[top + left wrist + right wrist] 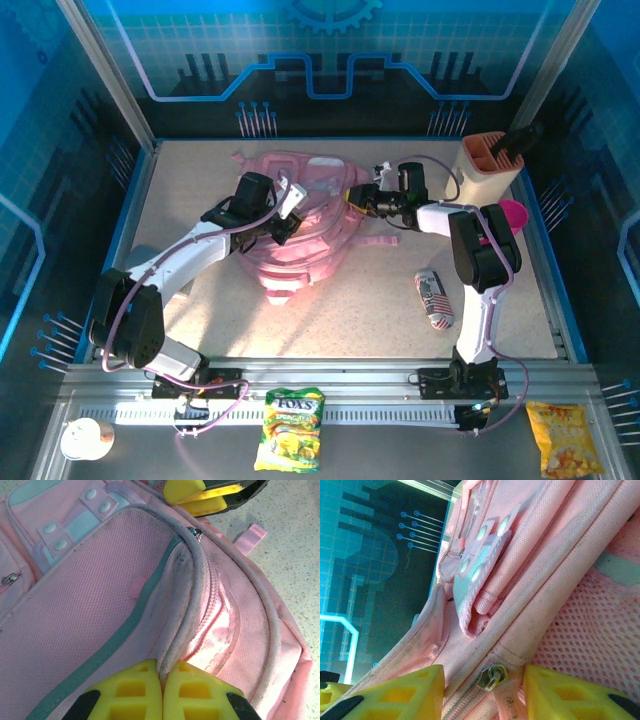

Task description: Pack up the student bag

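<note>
Bag: the large, soft pink fabric student bag (310, 265) lies flat at the centre of the speckled table (200, 180), between our two arms.
Left end effector (162, 680): yellow fingers pressed together, pinching the grey piped edge (192, 595) of a front pocket at the bottom of the left wrist frame.
Right end effector (485, 690): yellow fingers spread either side of the small metal zipper pull (492, 677). We see a gap on both sides, so there is no pinch yet.
Zip: looks shut along the stretch we can see in the left wrist view.
Loose items: a striped cylindrical can (434, 298) lies on the table right of the bag. A green-and-yellow sweets packet (288, 428) and an orange-yellow snack packet (552, 438) sit along the bottom of the frame.
Progress: early, by our reading. We see nothing inside the bag, and the step in hand is opening it.
Left to do: draw the zip, load the items, close up.
</note>
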Available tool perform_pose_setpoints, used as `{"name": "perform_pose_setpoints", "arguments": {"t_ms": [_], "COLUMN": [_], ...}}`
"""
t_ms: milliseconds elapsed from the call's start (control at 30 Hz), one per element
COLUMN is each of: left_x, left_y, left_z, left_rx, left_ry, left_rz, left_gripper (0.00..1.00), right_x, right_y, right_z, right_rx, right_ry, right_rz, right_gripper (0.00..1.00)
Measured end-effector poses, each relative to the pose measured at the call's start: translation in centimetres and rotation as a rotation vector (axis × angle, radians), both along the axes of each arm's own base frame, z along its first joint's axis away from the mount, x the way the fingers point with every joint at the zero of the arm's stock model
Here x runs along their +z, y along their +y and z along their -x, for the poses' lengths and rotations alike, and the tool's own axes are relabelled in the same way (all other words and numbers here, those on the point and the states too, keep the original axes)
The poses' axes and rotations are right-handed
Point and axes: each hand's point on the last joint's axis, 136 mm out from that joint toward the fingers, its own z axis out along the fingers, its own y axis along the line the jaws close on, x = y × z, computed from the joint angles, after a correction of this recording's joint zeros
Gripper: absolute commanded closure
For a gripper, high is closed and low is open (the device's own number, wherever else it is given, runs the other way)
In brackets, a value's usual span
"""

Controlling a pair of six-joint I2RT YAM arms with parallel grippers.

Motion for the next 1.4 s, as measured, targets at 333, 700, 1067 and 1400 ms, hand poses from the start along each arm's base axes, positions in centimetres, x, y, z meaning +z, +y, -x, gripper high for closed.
{"name": "perform_pose_setpoints", "arguments": {"t_ms": [333,700,1067,1400], "left_x": [0.0,0.1,0.1,-0.1], "left_y": [0.1,0.1,0.1,0.1], "left_z": [0.0,0.1,0.1,0.1], "left_rx": [-0.003,-0.011,-0.005,0.016], "left_ry": [0.005,0.009,0.014,0.037], "left_rz": [0.01,0.022,0.026,0.042], "left_gripper": [1.0,1.0,1.0,1.0], "right_x": [0.3,0.1,-0.3,1.2], "right_y": [-0.5,-0.7,-0.7,0.0], "right_z": [0.8,0.8,0.7,2.7], "right_rx": [0.005,0.005,0.013,0.025], "right_ry": [-0.011,0.01,0.019,0.018], "right_rz": [-0.02,-0.008,0.049,0.069], "right_gripper": [0.72,0.73,0.84,0.84]}}
